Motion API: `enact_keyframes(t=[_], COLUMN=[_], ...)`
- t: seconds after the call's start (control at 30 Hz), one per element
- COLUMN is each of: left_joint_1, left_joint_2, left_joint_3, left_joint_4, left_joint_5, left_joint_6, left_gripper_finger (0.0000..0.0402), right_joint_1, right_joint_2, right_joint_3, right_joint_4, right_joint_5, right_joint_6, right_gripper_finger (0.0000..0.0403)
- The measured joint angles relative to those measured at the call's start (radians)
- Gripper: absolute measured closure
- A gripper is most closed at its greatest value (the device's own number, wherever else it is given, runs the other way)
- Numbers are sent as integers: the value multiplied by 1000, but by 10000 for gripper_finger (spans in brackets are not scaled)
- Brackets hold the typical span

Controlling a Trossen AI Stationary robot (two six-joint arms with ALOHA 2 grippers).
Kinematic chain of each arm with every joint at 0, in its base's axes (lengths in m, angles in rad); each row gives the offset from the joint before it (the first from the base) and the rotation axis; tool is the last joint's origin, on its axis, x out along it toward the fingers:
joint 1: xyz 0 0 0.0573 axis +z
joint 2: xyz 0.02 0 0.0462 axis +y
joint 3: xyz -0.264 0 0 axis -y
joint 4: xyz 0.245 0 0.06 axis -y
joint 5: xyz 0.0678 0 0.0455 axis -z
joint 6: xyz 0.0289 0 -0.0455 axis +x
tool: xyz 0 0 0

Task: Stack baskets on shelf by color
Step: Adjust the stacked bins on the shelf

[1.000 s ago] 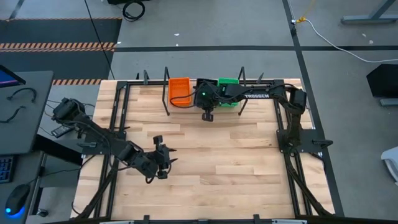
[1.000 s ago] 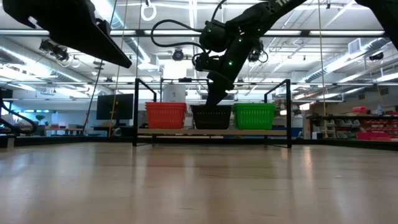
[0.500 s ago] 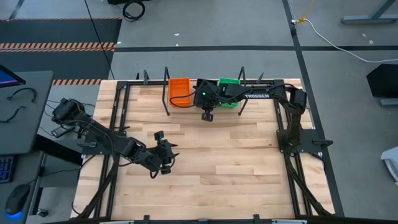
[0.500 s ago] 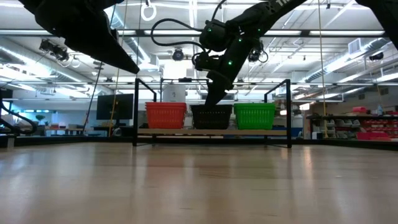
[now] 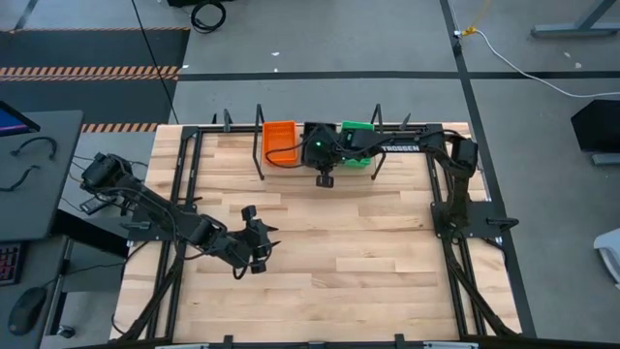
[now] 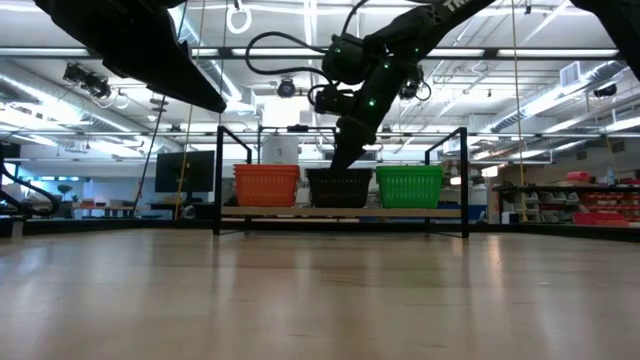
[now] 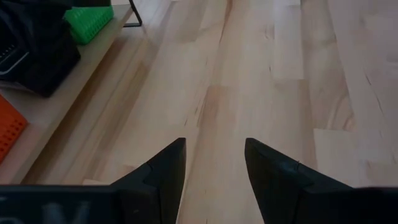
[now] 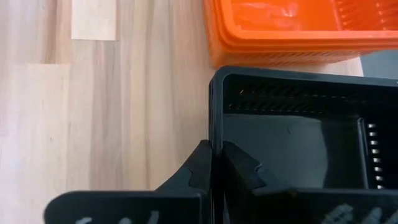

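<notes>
Three stacks of small plastic mesh baskets in a row on the light wooden shelf (image 6: 340, 213) with its black wire frame, at the far edge of the big wooden desk (image 5: 387, 252). Orange baskets (image 5: 280, 142) on the left, black baskets (image 6: 339, 187) in the middle, green baskets (image 5: 356, 129) on the right, side by side and very close. Right gripper (image 8: 216, 163) reaching over the shelf from the right side, with its dark fingers (image 8: 200, 163) nearly closed and pinching the near wall of the top black basket, one finger inside and one outside. Left gripper (image 7: 213, 165) over bare desk on the near left, well apart from the shelf, its fingers (image 7: 166, 168) partly open and holding nothing.
</notes>
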State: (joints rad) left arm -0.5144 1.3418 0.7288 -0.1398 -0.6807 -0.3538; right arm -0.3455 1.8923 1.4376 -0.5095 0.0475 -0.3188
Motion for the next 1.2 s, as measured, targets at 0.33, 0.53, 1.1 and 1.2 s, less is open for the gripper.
enact_keyframes(t=[0.33, 0.53, 1.1, 1.2], left_joint_1=[0, 0, 0, 0], left_joint_2=[0, 0, 0, 0], left_joint_3=[0, 0, 0, 0], left_joint_4=[-1, -1, -1, -1], left_joint_5=[4, 6, 24, 28], left_joint_6=[2, 2, 0, 1], left_gripper_finger=[230, 230, 230, 230], right_joint_1=[14, 38, 105, 123], right_joint_2=[0, 0, -174, -204], right_joint_3=[0, 0, 0, 0], right_joint_4=[-1, -2, -59, -130], right_joint_5=[-45, 23, 95, 157], right_joint_6=[-49, -51, 87, 131], right_gripper_finger=[343, 295, 261, 261])
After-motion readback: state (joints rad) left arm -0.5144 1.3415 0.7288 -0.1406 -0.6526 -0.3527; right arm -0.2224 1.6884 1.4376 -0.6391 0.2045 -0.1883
